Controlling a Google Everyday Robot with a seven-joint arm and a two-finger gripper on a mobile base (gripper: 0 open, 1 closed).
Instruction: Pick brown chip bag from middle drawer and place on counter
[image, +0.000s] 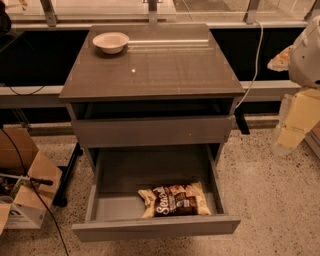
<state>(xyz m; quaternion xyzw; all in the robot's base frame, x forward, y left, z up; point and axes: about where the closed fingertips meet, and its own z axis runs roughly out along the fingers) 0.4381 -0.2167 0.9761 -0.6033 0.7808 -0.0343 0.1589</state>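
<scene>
I'm seeing the crinkly dark-brown chip bag (175, 200) lying at the front of the pulled-out grey-brown middle drawer (150, 170); my pale yellowish hand (293, 124) is hanging at far right, well apart, its grip I cannot tell

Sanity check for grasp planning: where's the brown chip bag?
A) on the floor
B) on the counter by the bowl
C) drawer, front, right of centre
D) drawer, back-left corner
C: the brown chip bag lies in the open middle drawer by its front panel, right of centre; the gripper hangs at the view's right edge, apart from it.
</scene>
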